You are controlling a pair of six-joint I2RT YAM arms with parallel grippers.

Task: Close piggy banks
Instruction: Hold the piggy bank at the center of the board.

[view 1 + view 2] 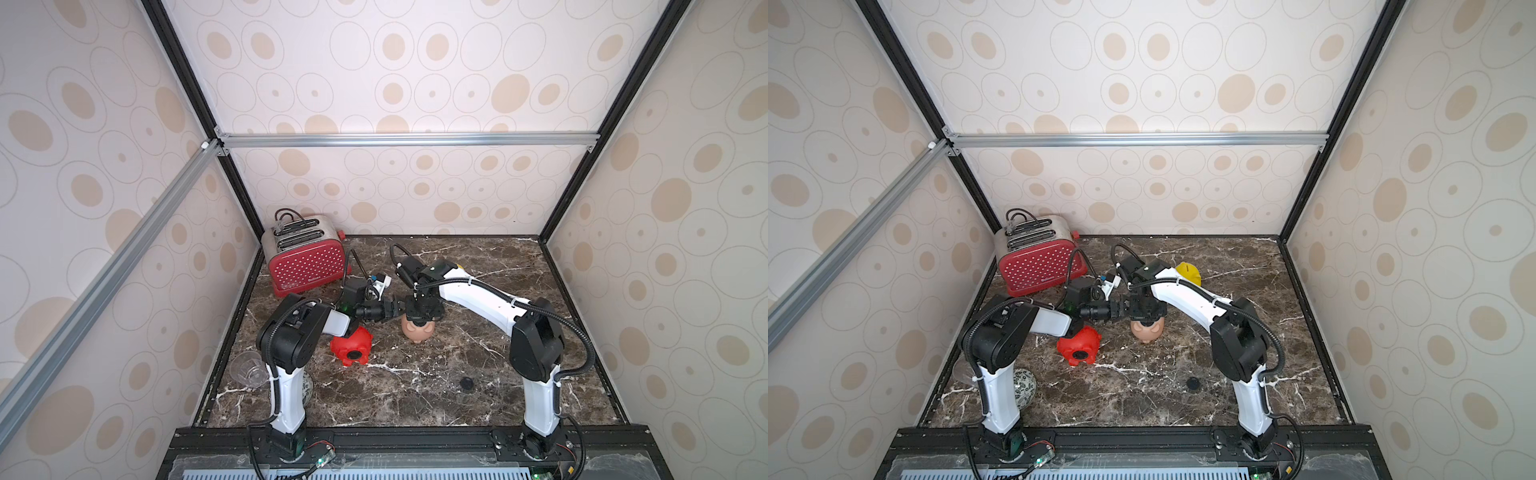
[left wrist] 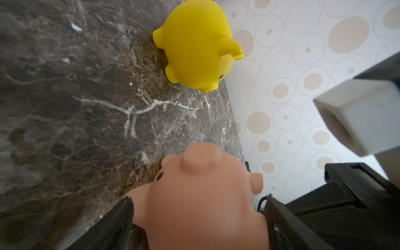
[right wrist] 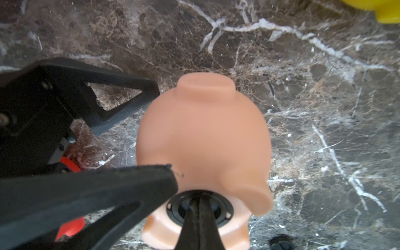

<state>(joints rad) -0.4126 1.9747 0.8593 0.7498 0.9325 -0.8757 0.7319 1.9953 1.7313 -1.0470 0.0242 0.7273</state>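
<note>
A spare black plug lies at 5 o'clock from the peach pig, and the red pig at 8. The left gripper, spread wide, clasps the peach pig belly-up. The right gripper, pinched together, presses the belly plug in. Next it probably needs a firm, straight push. The yellow pig waits at 1 o'clock.

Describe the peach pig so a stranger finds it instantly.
Find the dark marble table, then its middle, where the left gripper and right gripper meet. The peach-pink pig sits there, between the red pig and the yellow pig; only it is peach-coloured.
</note>
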